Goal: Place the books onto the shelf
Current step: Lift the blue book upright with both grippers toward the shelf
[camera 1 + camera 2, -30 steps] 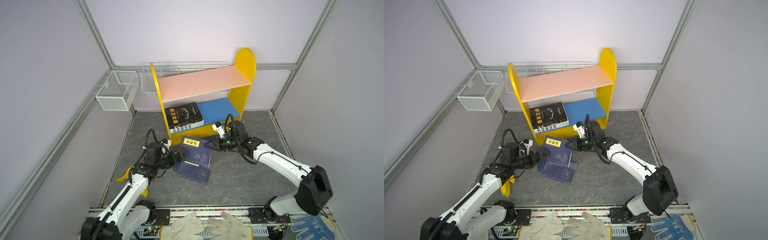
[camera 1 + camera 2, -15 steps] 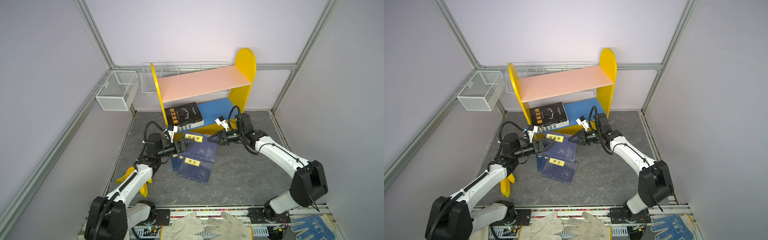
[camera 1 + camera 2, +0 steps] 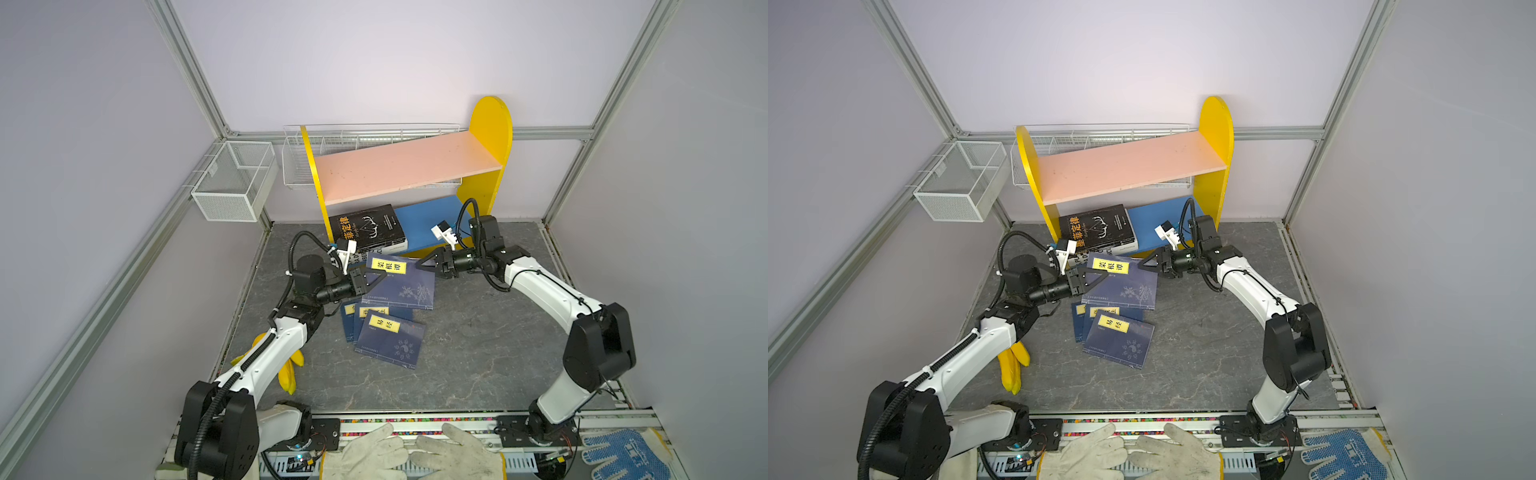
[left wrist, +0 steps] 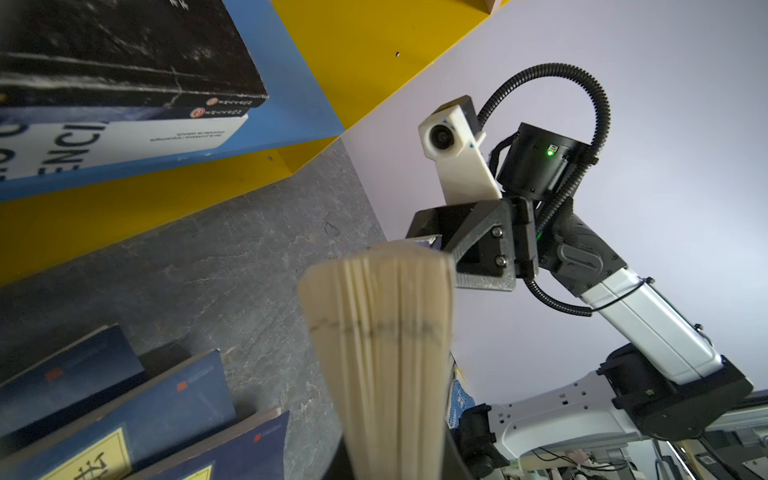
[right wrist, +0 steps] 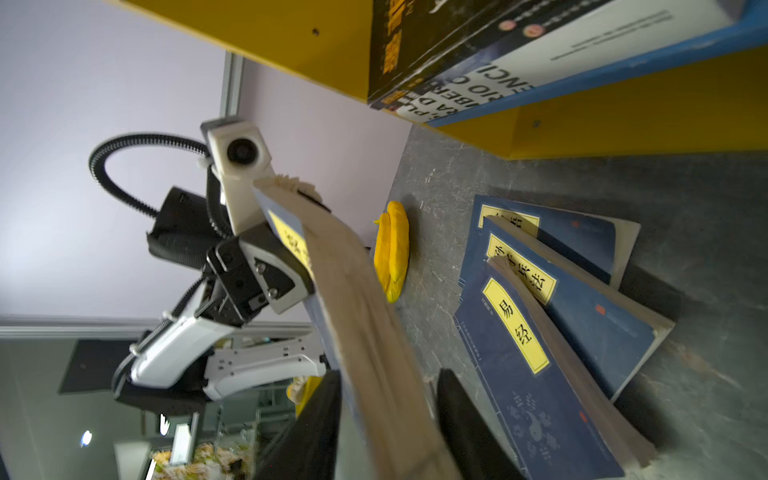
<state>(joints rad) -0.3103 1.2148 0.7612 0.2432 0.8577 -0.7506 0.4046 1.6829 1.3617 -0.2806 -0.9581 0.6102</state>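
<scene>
Two robot arms meet in front of a small yellow shelf (image 3: 490, 124). Between them a navy book (image 3: 399, 286) with a yellow label hangs off the floor (image 3: 478, 332), just in front of the shelf's blue lower board (image 3: 424, 216).

The left gripper (image 3: 376, 277) is clamped on the book's left edge, and its wrist view shows the pages fanning out from the pinch. The right gripper (image 3: 422, 264) straddles the opposite corner with its jaws parted and a gap beside the pages, so it seems to be letting go.

More navy books (image 3: 390, 340) lie piled on the floor. A black book (image 3: 368, 226) tops a stack on the blue board.

The step would likely go best if the right jaws back clear before the left arm moves. The left arm should then keep the limp book level and slide it low under the pink board (image 3: 407, 166).
</scene>
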